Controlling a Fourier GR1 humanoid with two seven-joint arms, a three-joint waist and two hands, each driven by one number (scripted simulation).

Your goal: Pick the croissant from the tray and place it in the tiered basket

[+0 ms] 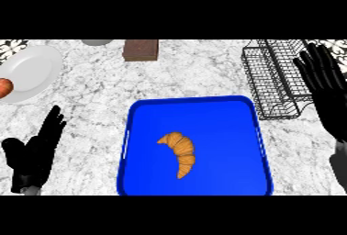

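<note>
A golden-brown croissant (pixel 180 152) lies curved in the middle of the blue tray (pixel 230 119) on the marble counter. The black wire tiered basket (pixel 273 80) stands at the upper right, just beyond the tray's far right corner. My right hand (pixel 325 87) is open with fingers straight, raised at the right edge beside and partly in front of the basket. My left hand (pixel 37 151) rests open at the lower left, left of the tray, fingers pointing up. Neither hand touches the croissant.
A white plate (pixel 34 69) sits at the upper left with an orange-red item (pixel 5 87) at its left edge. A brown block (pixel 141 49) stands at the far middle, and a grey rounded object (pixel 97 41) shows beside it at the top.
</note>
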